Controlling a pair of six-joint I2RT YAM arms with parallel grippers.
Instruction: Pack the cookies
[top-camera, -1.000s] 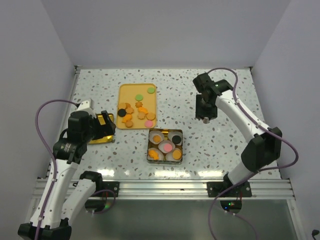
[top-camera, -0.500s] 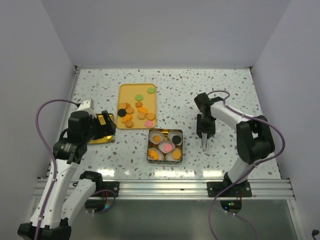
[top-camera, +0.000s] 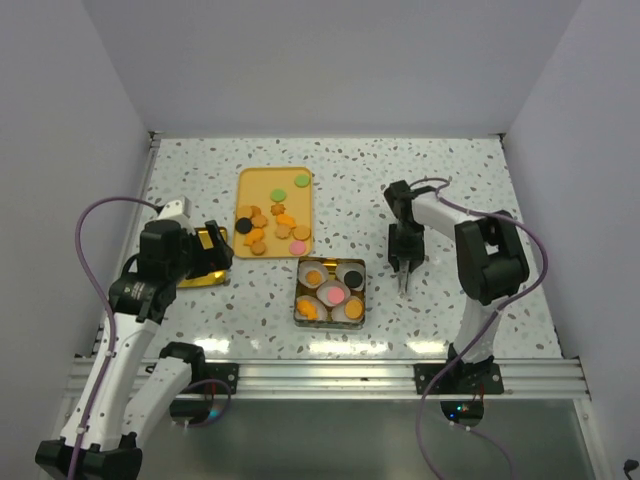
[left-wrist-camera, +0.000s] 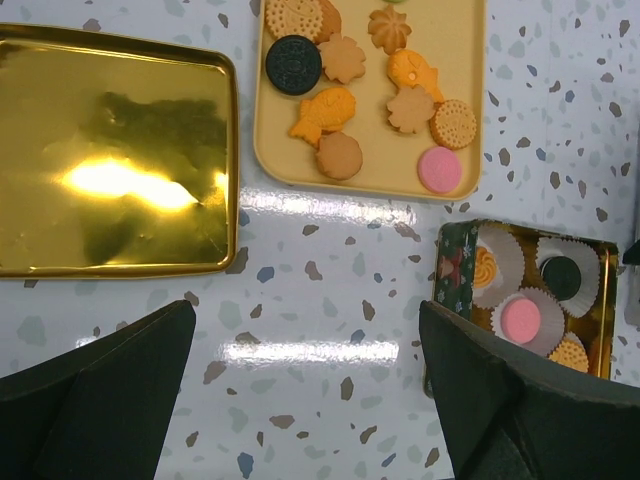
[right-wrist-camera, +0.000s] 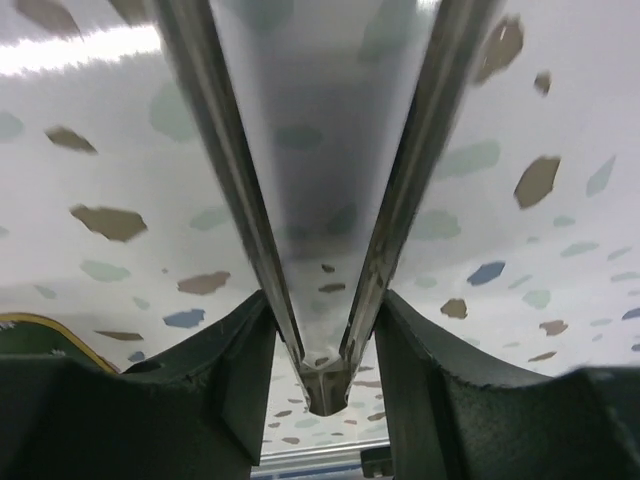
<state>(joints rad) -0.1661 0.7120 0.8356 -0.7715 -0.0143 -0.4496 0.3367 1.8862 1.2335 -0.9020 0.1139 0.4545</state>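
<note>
Several cookies (top-camera: 270, 222), orange-brown with a black, a pink and green ones, lie on a yellow tray (top-camera: 246, 184); they also show in the left wrist view (left-wrist-camera: 340, 155). A square tin (top-camera: 298, 290) holds white paper cups, some with cookies in them, also seen in the left wrist view (left-wrist-camera: 452, 270). My right gripper (top-camera: 405, 255) is shut on metal tongs (right-wrist-camera: 320, 150), whose tips point to the back, low over the table just right of the tin (top-camera: 404, 282). My left gripper (left-wrist-camera: 307, 320) is open and empty, hovering over the table by a gold lid (left-wrist-camera: 110, 160).
The gold lid (top-camera: 208, 277) lies left of the tray, partly under my left wrist. White walls close in the speckled table (top-camera: 450, 180) on three sides. A metal rail (top-camera: 330, 375) runs along the near edge.
My right arm has swung down and back toward the tin, bringing the tongs from high over the table to just right of the tin. The left arm has barely moved.
</note>
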